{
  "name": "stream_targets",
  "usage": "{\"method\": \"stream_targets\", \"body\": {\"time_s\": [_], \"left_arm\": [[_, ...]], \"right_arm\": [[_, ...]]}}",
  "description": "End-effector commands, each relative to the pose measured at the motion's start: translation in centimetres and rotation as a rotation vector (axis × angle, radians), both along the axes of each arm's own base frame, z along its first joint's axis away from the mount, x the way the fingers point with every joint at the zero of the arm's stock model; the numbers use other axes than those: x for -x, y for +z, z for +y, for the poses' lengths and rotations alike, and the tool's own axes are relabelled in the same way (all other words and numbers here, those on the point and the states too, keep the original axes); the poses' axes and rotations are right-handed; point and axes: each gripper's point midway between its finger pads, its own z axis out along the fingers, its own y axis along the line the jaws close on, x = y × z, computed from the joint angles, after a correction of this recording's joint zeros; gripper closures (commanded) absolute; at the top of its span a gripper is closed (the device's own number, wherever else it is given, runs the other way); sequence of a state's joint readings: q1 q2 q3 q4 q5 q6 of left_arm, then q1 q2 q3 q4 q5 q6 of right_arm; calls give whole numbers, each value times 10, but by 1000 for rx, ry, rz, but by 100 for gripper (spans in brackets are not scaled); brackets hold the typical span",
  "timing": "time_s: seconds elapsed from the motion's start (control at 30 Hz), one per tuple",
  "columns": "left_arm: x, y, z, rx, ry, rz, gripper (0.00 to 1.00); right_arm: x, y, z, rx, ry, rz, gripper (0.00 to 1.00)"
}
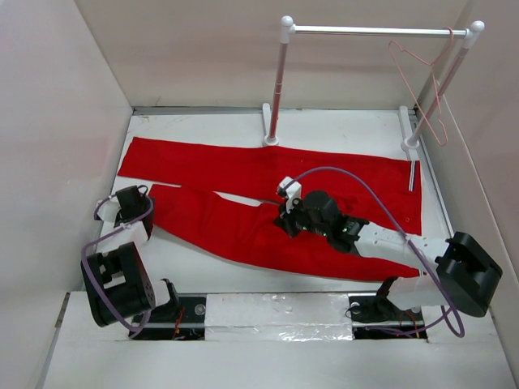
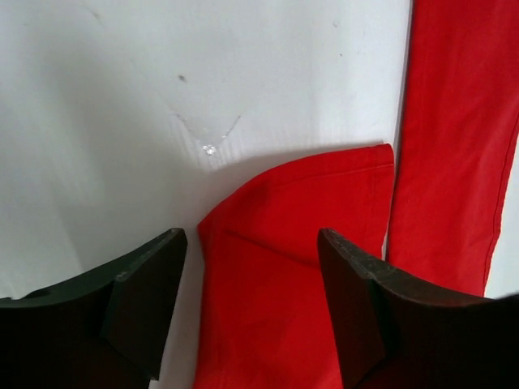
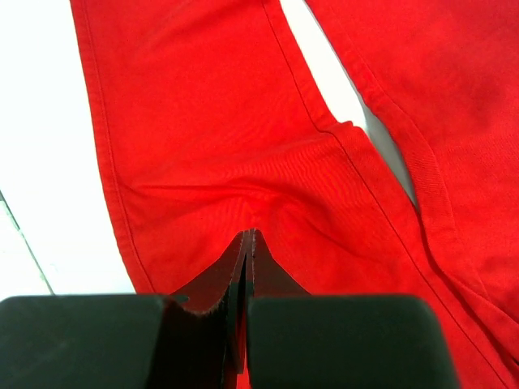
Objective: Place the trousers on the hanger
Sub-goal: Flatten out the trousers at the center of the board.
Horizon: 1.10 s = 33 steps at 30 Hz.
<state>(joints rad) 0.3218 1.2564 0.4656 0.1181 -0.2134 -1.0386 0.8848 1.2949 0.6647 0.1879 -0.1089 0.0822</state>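
Trousers lie flat across table, legs to left, waist to right. R gripper has jaws shut, empty, above the fabric approx mid-trousers, near the crotch. L gripper is over near leg's cuff at left, jaws wide. Hanger hangs on rack bar, far right.

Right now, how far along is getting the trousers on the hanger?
Done: nothing; the trousers lie flat on the table. In hand: the right hand is shut, empty, above the fabric near the crotch; the left hand is open over a leg end. Left: lifting them onto the hanger, hanging on the rack.
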Motion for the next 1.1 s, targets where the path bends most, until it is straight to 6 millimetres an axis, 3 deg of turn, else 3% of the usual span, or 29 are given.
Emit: {"method": "stream_targets", "body": {"time_s": [0.0,0.07,0.1,0.17,0.2,0.27,0.37,0.5,0.67,0.77,0.87,0.93,0.97,1.0,1.03,1.07], "left_arm": [[-10,-1,-7,54,-20,-20,40],[-13,3,-5,44,-12,-42,51],[-15,5,-4,39,-11,-53,65],[-15,9,-1,26,-2,-55,83],[-15,11,1,19,5,-56,98],[-13,17,3,4,11,-60,100],[-11,43,10,-54,24,-103,100],[-12,105,11,-178,16,-198,100],[-5,155,7,-255,-28,-266,100],[-3,176,4,-297,-60,-307,100],[-5,205,0,-335,-96,-372,100],[-9,214,-5,-331,-125,-401,100],[-13,220,-12,-322,-162,-435,100],[-14,225,-15,-321,-178,-460,100],[-15,229,-18,-327,-197,-473,100],[-16,238,-22,-334,-225,-492,100]], "right_arm": [[0,24,9,-62,26,-55,100],[0,24,9,-62,28,-56,100],[0,24,9,-62,30,-56,100],[0,24,10,-62,30,-56,100],[0,23,9,-60,26,-53,100],[-1,23,9,-58,21,-55,100],[-4,22,7,-50,4,-58,99],[-7,19,5,-51,-16,-48,81],[-13,21,-3,-72,-21,-30,54],[-19,26,-14,-76,-55,-35,44],[-24,34,-28,-78,-109,-46,43],[-32,32,-46,-58,-200,-30,50],[-39,32,-58,-57,-254,-26,77],[-41,38,-67,-74,-289,-33,90],[-45,29,-85,-60,-373,-7,98],[-49,26,-97,-60,-418,7,100]]}}
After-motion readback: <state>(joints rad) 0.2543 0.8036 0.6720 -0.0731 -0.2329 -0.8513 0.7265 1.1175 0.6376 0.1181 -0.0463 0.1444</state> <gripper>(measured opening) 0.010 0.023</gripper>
